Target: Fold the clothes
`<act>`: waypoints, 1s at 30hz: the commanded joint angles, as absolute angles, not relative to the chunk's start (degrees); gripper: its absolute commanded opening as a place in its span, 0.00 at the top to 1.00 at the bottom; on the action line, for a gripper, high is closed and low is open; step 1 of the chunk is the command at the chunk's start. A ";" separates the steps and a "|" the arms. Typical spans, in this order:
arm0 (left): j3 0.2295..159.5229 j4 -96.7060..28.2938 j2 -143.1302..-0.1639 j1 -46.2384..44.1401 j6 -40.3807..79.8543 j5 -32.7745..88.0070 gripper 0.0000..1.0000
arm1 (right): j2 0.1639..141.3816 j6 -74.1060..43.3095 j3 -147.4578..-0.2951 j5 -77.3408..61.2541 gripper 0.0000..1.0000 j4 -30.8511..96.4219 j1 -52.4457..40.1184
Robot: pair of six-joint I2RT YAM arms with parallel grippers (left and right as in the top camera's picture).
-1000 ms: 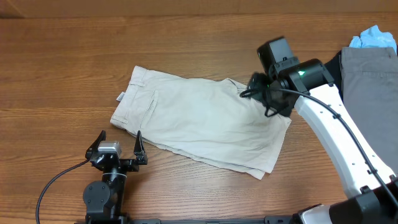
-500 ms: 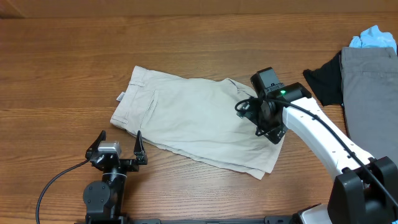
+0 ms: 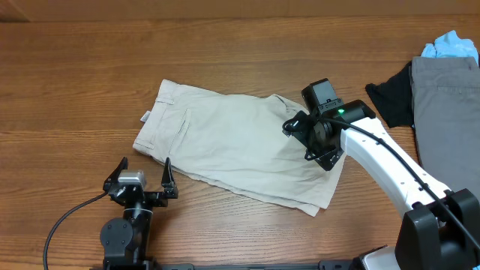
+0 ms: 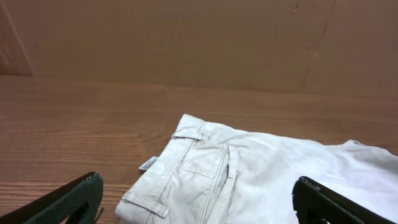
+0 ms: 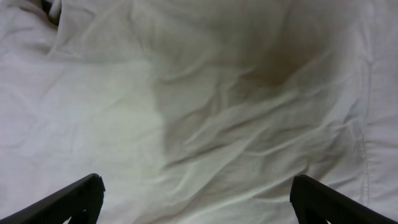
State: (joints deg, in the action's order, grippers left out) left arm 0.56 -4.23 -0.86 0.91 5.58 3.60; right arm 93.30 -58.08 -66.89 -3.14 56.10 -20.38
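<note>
The cream-beige trousers (image 3: 232, 146) lie folded on the wooden table, waistband to the left, leg ends at the lower right. They also show in the left wrist view (image 4: 249, 177) with a belt loop and stitched pocket, and fill the right wrist view (image 5: 199, 106) as wrinkled cloth. My right gripper (image 3: 298, 142) is open and hovers low over the right part of the trousers, fingers (image 5: 196, 199) spread wide with nothing between them. My left gripper (image 3: 142, 174) is open and empty, just off the trousers' lower left corner; its fingers (image 4: 199, 199) frame the waistband.
Grey trousers (image 3: 448, 105) lie at the right edge of the table, with a black garment (image 3: 391, 101) beside them and a light blue cloth (image 3: 448, 45) at the far right corner. Bare wood table (image 3: 75, 90) spreads to the left and back.
My right arm moved down and left from the trousers' upper right edge to over the cloth, uncovering the black garment. In the last half second its wrist turned slightly. The left arm stayed still.
</note>
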 commanded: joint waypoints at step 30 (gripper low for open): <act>68.71 -46.06 -72.36 0.75 5.30 28.69 0.00 | 93.14 -58.52 -66.35 0.54 0.00 55.16 -20.49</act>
State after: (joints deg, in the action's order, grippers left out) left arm 61.56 -43.20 -61.65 1.13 7.53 28.29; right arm 93.30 -58.24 -66.52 -0.38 55.31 -20.38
